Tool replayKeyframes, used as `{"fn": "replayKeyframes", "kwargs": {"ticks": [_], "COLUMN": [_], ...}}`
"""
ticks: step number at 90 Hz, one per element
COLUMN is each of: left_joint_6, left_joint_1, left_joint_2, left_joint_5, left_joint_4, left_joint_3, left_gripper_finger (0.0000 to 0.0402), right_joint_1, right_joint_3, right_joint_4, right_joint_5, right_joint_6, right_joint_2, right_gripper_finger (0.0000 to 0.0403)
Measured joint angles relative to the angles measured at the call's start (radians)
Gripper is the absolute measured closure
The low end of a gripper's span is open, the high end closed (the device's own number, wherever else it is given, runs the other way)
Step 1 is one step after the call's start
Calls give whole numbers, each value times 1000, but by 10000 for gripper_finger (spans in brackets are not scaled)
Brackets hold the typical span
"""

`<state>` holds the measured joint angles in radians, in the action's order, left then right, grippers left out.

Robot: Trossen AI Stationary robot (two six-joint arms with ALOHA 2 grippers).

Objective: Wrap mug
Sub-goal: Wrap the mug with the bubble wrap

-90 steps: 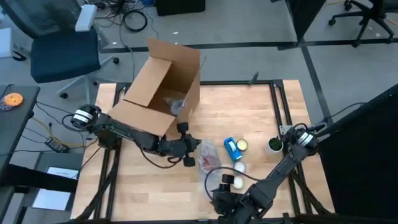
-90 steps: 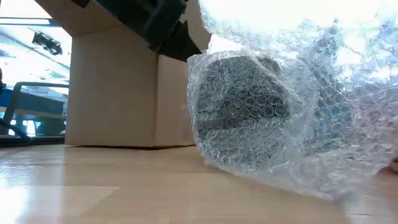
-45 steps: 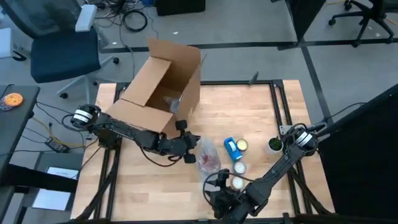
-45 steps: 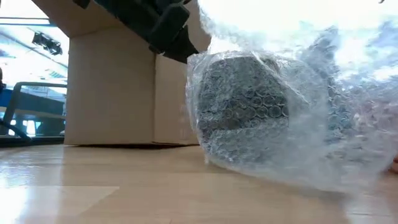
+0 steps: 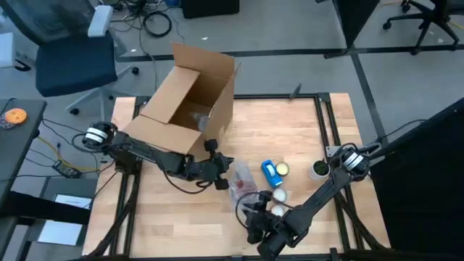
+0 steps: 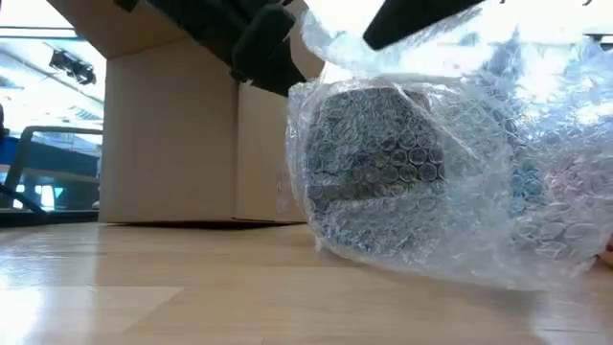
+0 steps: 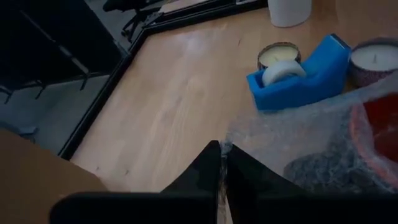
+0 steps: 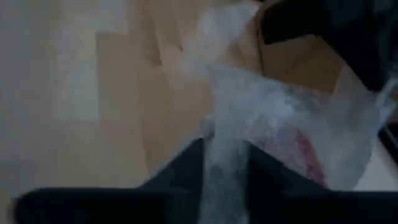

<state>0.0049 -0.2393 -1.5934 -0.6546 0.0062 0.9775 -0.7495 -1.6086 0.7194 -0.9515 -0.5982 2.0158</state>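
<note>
With the mug (image 6: 374, 168) swaddled in bubble wrap (image 5: 243, 183) at the high view's lower centre, the left gripper (image 7: 221, 167) clenched on one edge and the right gripper (image 8: 225, 165) grasping another should pull evenly, keeping the film taut.

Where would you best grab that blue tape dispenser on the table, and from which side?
Probably from above, across the narrow body of the blue tape dispenser, fingers on its two flat side walls. It stands upright on the table with the tape roll on top. Candles crowd it, so a sideways approach looks tight.
</note>
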Motion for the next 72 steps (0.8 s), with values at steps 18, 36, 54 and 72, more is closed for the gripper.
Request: {"fn": "replayKeyframes", "kwargs": {"ticks": [18, 36, 54, 72], "left_joint_6": [33, 59, 70, 93], "left_joint_1": [-2, -2, -2, -2], "left_joint_2": [-2, -2, -2, -2], "left_joint_5": [-2, 1, 2, 2], "left_joint_4": [29, 37, 44, 45], "left_joint_3": [-2, -2, -2, -2], "left_gripper_finger": [402, 402, 402, 402], "right_joint_1": [-24, -31, -31, -27], "right_joint_3": [-184, -294, -279, -268], "right_joint_4": [178, 193, 205, 214], "right_joint_5": [147, 433, 539, 518], "right_joint_6": [34, 75, 53, 15], "right_joint_2": [-16, -18, -17, -17], "right_gripper_finger": [402, 403, 403, 403]}}
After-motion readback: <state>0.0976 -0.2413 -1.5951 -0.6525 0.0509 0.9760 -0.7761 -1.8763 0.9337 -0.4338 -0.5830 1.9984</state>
